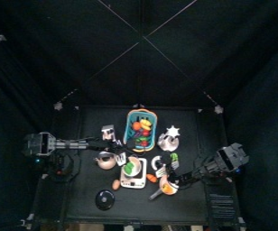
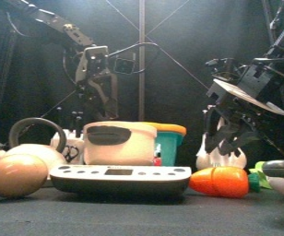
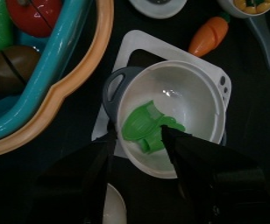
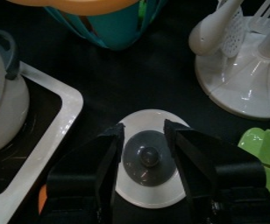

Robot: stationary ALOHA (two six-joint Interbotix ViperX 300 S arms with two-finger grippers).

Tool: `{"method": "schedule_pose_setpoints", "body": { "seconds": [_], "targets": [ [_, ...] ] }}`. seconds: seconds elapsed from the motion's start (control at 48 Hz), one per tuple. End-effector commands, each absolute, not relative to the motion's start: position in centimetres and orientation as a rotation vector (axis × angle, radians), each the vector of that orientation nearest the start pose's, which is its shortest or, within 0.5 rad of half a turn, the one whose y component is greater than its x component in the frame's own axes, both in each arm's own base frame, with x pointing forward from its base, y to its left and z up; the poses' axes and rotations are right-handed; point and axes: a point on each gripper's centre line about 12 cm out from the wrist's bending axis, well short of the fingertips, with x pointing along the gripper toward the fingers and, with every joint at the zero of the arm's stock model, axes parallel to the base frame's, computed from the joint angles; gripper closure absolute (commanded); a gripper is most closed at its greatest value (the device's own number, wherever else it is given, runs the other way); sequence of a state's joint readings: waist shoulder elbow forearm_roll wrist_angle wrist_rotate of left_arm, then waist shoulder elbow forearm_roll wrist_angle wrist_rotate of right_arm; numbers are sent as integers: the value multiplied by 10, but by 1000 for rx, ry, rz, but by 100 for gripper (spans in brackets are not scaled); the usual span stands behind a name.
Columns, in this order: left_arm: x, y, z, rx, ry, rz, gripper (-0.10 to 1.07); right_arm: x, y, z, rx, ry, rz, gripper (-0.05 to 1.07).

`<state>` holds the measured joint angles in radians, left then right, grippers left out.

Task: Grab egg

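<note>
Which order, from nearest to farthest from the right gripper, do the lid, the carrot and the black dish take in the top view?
From the right gripper:
1. Lid: right beside the gripper, at the table's middle.
2. Carrot: toward the front edge, just ahead of the gripper.
3. Black dish: at the front-left, across the table.

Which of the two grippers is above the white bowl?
The left gripper, above the bowl holding a green piece; the right gripper is over a white lid.
</note>
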<state>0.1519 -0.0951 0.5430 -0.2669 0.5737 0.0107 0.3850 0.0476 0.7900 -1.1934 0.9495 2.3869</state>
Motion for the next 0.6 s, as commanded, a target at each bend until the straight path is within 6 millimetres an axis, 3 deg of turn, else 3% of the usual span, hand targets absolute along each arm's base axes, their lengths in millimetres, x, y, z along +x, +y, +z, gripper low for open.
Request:
{"method": "schedule_pose_setpoints", "body": {
  "seconds": [0.0, 0.25, 0.583],
  "targets": [
    [352, 36, 215, -347, 940, 114, 14, 308, 29, 136, 509, 524, -974, 24],
    [315, 13, 213, -405, 912, 80, 14, 309, 29, 137, 511, 522, -972, 24],
    [303, -17, 204, -618, 949, 60, 15, 314, 32, 141, 524, 510, -962, 24]
  ]
}}
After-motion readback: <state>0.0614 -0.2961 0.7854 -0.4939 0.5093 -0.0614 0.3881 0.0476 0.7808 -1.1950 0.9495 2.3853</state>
